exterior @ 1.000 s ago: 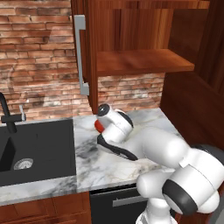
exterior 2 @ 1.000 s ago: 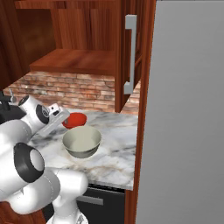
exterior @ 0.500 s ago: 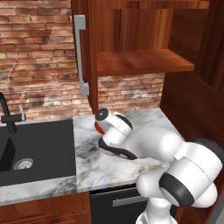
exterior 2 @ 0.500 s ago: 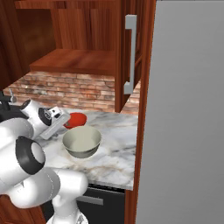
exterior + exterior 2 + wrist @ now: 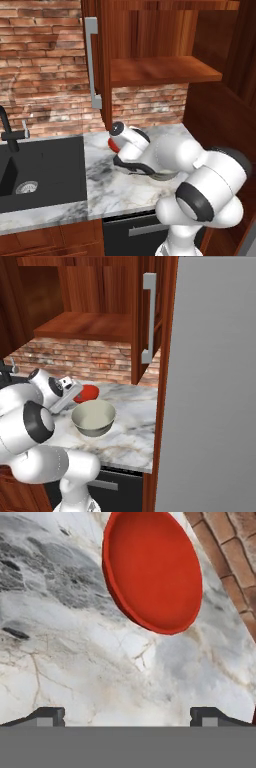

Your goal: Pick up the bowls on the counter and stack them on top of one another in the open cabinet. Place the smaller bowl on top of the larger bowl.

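Two bowls sit on the counter (image 5: pixel 131 426): the smaller bowl (image 5: pixel 152 571) fills the hand view's upper middle, the larger bowl (image 5: pixel 93 418) lies centre-left in the right base view. The gripper (image 5: pixel 127 716) hangs spread and empty, low in frame.

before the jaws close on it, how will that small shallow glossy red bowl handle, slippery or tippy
Probably slippery: the small shallow glossy red bowl has a smooth, shiny surface, so a pinch on its thin rim may slide. It looks rigid, not floppy. Being shallow and wide, it seems unlikely to tip, but a nudge could skate it across the polished white-and-grey veined marble counter toward the brick wall.
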You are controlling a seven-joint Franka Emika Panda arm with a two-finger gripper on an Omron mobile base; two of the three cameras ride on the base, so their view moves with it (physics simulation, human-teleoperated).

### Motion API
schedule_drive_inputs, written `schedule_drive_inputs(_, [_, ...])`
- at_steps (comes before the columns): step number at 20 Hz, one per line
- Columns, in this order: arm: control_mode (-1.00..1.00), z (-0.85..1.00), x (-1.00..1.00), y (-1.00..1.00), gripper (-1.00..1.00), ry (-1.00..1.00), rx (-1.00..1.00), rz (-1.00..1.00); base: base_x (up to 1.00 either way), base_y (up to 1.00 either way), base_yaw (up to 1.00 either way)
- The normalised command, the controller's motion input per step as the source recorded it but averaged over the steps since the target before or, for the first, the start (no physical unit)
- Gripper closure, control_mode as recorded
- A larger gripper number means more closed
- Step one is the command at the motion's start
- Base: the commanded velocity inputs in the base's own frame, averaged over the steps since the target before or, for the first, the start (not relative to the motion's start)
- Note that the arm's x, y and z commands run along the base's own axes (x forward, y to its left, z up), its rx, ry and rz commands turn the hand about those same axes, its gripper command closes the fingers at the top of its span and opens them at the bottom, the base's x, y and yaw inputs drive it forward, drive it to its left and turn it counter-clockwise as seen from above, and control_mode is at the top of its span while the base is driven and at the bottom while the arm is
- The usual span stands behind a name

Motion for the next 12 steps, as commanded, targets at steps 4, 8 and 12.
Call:
schedule_drive_inputs(4, [-1.00,-0.05,0.22,0.00,-1.00,0.00,0.00,0.00,0.00,0.00,0.00])
schedule_drive_inputs(8, [-1.00,-0.07,0.22,0.00,-1.00,0.00,0.00,0.00,0.00,0.00,0.00])
schedule_drive_inputs(12, [-1.00,-0.11,0.23,0.00,-1.00,0.00,0.00,0.00,0.00,0.00,0.00])
